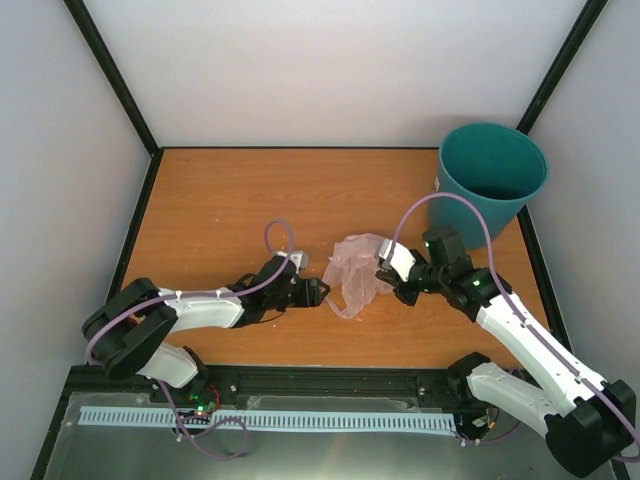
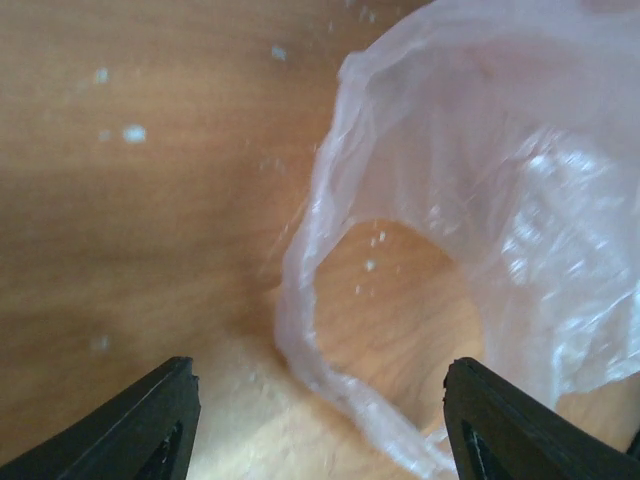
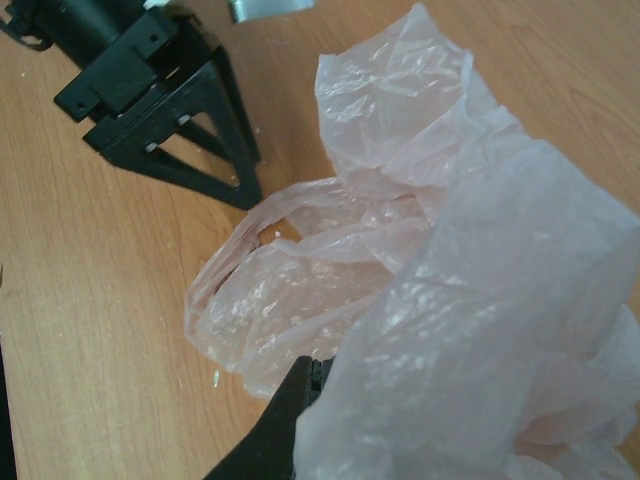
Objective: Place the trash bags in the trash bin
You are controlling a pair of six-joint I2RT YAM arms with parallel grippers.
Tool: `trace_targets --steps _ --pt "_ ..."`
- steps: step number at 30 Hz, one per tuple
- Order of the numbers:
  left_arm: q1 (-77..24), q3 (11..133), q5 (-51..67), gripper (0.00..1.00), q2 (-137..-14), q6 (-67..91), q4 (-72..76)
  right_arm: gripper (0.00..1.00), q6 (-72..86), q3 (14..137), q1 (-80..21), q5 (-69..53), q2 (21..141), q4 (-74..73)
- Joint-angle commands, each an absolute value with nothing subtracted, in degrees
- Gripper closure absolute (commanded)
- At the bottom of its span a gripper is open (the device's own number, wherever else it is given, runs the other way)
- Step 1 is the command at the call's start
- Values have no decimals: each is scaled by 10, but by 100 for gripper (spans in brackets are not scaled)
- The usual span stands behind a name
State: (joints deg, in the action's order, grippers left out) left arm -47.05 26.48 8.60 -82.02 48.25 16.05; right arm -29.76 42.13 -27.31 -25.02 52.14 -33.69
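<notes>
The pale-pink translucent trash bag [image 1: 358, 270] hangs crumpled from my raised right gripper, its lower end reaching down towards the wooden table between my two grippers. My left gripper [image 1: 318, 293] is open at the bag's left edge. In the left wrist view its two black fingertips [image 2: 150, 430] stand wide apart, with the bag's loop handle [image 2: 340, 385] between them. My right gripper [image 1: 392, 277] is shut on the bag's right side. In the right wrist view the bag [image 3: 460, 300] drapes over the jaws and only one finger [image 3: 285, 420] shows. The teal trash bin [image 1: 492, 175] stands upright at the far right corner.
The wooden table [image 1: 230, 200] is walled by white panels on black frame posts at the left, back and right. The left gripper [image 3: 190, 120] shows in the right wrist view, just beyond the bag. Purple cables loop above both arms.
</notes>
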Motion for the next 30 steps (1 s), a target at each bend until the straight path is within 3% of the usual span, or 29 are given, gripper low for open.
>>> trace_targets --steps 1,21,30 --pt "-476 336 22 31 -848 444 94 97 -316 425 -279 -260 539 -342" --pt "-458 375 -18 32 -929 446 128 97 -322 425 -310 -250 528 -342" --pt "-440 401 -10 49 -975 412 148 96 -322 424 -312 -247 529 -342"
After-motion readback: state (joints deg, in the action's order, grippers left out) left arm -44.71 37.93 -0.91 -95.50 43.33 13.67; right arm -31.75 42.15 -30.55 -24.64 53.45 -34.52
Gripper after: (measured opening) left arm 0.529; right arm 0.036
